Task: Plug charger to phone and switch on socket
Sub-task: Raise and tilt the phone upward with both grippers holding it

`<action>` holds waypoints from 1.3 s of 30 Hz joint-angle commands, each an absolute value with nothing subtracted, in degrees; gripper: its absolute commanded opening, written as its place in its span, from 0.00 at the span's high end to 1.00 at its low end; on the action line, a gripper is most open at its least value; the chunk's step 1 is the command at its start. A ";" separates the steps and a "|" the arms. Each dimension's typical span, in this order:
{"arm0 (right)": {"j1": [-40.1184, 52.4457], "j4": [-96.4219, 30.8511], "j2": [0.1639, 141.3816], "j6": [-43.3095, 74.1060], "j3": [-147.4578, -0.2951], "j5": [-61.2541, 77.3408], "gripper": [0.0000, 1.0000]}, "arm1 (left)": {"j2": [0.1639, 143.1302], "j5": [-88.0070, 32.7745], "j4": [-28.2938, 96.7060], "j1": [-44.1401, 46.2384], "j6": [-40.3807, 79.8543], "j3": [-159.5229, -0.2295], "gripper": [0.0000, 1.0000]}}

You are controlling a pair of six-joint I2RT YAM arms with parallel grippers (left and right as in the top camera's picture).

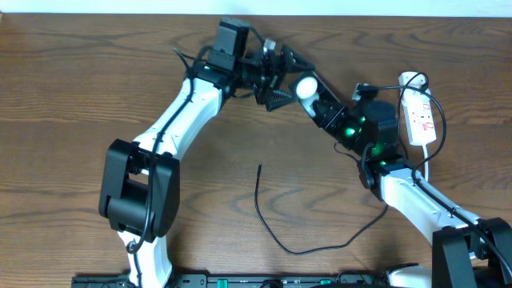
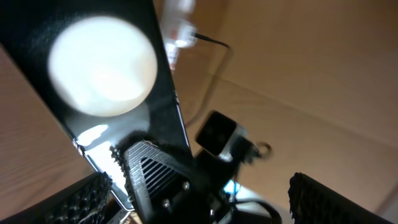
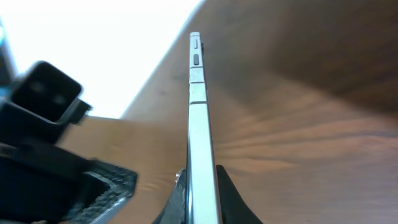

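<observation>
The phone (image 1: 306, 86) is a black slab with a white circle, lifted off the table at the back centre. My right gripper (image 1: 322, 106) is shut on it. The right wrist view shows the phone (image 3: 198, 118) edge-on between the right gripper's (image 3: 198, 196) jaws. My left gripper (image 1: 282, 78) is open at the phone's far end, with one of its fingers (image 2: 81, 199) on each side of the phone (image 2: 102, 65). The charger (image 1: 268, 216), a thin black cable, lies loose on the table with its tip pointing away. The white socket (image 1: 418, 116) lies at the far right.
The socket's white cord (image 1: 436, 132) runs straight toward the front. Both arm bases and a black bar (image 1: 240, 280) line the table's front edge. The table's back edge (image 1: 120, 18) runs just behind the two grippers.
</observation>
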State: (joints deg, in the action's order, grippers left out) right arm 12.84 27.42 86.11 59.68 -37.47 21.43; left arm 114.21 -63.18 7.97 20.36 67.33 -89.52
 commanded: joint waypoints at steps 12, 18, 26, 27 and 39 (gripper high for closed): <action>12.43 50.63 85.93 85.67 -38.22 24.97 0.99 | 112.77 -64.29 1.98 15.29 64.10 -90.56 0.08; 13.47 50.78 85.93 92.09 -38.22 24.67 0.99 | 112.77 -62.08 -6.07 15.33 64.10 -90.56 0.08; 15.92 50.83 85.93 103.18 -38.22 22.06 0.99 | 112.77 -59.75 -10.17 15.33 64.12 -90.56 0.08; 16.32 50.83 85.93 104.66 -38.22 21.85 0.99 | 112.77 -59.00 -10.20 15.38 64.12 -90.56 0.08; 21.82 51.57 85.93 110.15 -38.22 14.94 0.99 | 112.77 -50.35 -10.17 17.23 64.36 -90.56 0.08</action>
State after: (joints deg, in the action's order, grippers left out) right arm 20.10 50.30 86.24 107.63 -37.45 18.57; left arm 114.21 -53.84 -9.98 16.12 65.17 -89.52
